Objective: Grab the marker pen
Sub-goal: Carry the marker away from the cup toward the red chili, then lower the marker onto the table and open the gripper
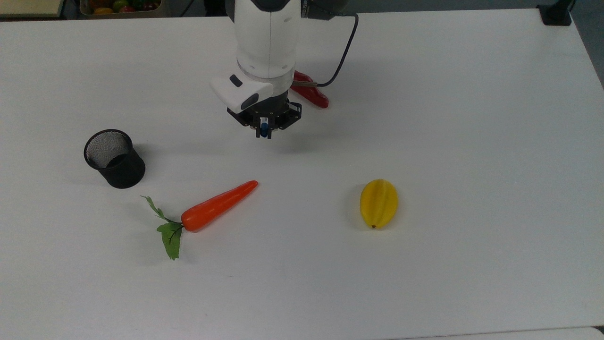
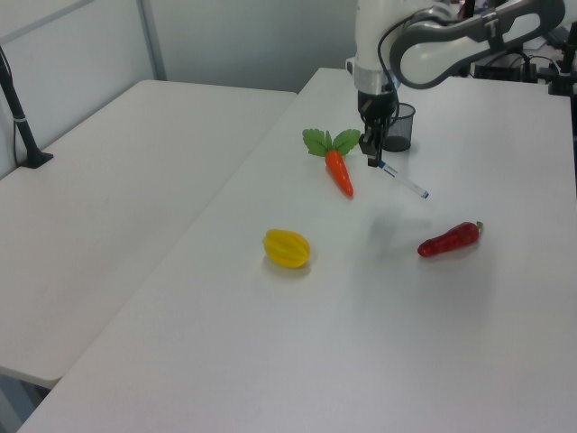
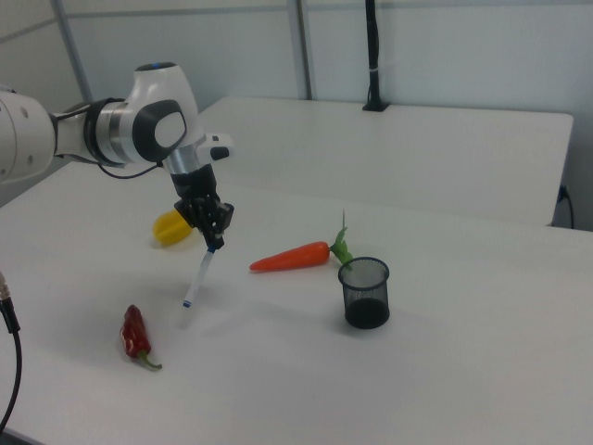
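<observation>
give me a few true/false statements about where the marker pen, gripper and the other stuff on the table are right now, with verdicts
1. The gripper is shut on the marker pen. True.
2. The marker pen stands inside the black mesh cup. False: it hangs from the gripper above the table, apart from the cup.
3. The carrot lies on the table with its green leaves towards the top view's left. True.
4. The red chili pepper is inside the mesh cup. False: it lies on the table.
5. The yellow fruit touches the carrot. False: they lie well apart.
</observation>
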You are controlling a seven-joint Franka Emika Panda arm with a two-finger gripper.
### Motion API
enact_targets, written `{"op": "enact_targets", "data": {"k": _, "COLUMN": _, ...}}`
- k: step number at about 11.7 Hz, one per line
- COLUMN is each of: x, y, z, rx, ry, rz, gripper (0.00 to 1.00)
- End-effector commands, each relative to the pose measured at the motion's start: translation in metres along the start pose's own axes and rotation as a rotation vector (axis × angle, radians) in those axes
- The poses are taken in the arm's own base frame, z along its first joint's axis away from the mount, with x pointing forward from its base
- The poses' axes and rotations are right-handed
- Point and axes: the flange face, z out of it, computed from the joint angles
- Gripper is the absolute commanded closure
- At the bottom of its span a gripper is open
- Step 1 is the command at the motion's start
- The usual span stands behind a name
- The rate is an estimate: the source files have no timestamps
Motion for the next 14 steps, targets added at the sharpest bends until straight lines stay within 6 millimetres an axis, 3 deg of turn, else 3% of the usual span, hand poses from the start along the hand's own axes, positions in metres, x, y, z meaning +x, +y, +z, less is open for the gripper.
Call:
{"op": "enact_targets", "data": {"k": 1, "x": -0.002, "y": -0.019, "z": 0.017, "rx": -0.002, "ry": -0.028, "rz": -0.020, "gripper": 0.86}}
{"op": "enact_targets", "data": {"k": 5, "x": -0.002, "y": -0.021, "z": 0.016, "rx": -0.008, "ry": -0.029, "rz": -0.027, "gripper": 0.78}}
{"op": "enact_targets", "data": {"k": 6, "x": -0.002, "y": -0.020, "z": 0.016, "rx": -0.010, "ry": -0.029, "rz": -0.026, "gripper": 0.59}}
{"op": "enact_targets", "data": {"k": 7, "x": -0.002, "y": -0.018, "z": 0.016, "rx": -0.013, "ry": -0.029, "rz": -0.026, "gripper": 0.26}}
{"op": "enact_targets", "data": {"k": 8, "x": -0.001, "y": -0.018, "z": 0.015, "rx": -0.013, "ry": -0.026, "rz": -0.026, "gripper": 0.00}}
{"op": "enact_targets", "data": {"k": 11, "x": -0.003, "y": -0.017, "z": 0.005, "rx": -0.013, "ry": -0.018, "rz": -0.025, "gripper": 0.00}}
{"op": "enact_targets", "data": {"k": 14, "x": -0.015, "y": -0.006, "z": -0.036, "rx": -0.013, "ry": -0.016, "rz": -0.016, "gripper": 0.00}}
